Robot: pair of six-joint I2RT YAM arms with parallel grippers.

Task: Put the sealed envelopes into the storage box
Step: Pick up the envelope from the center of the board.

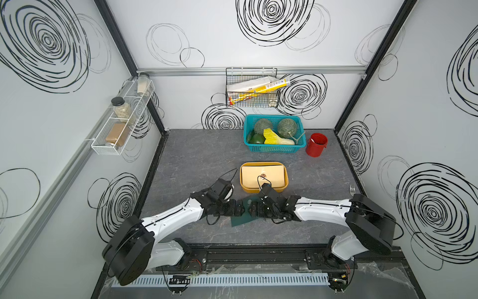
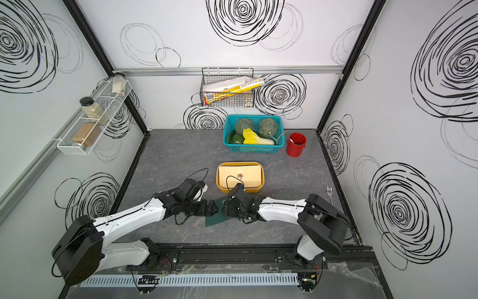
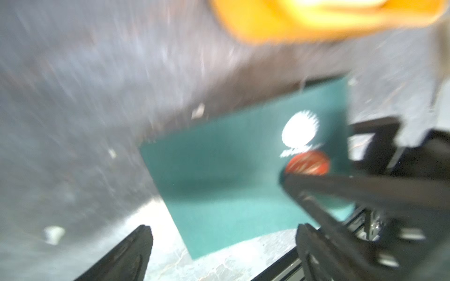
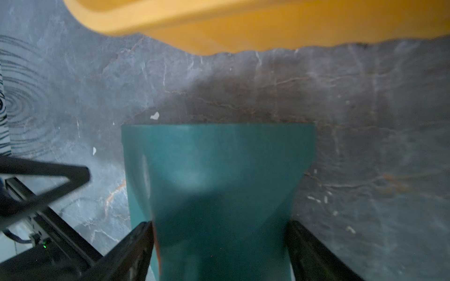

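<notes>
A cream envelope (image 1: pixel 269 173) is lying in the yellow box (image 1: pixel 258 191) while a dark green envelope (image 4: pixel 219 158) is waiting on the table (image 1: pixel 194 160) just beside it, the right gripper (image 4: pixel 219 226) straddling it wide-jawed, the left gripper (image 3: pixel 222 231) hovering wide and empty.

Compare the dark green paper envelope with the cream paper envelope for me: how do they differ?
The dark green paper envelope is outside the mustard-yellow plastic storage box, just in front of it; the cream paper envelope lies inside it. The green one is turned askew to the box, while the cream one lies square with its walls. Both are flat rectangles, each carrying a round seal sticker.
</notes>
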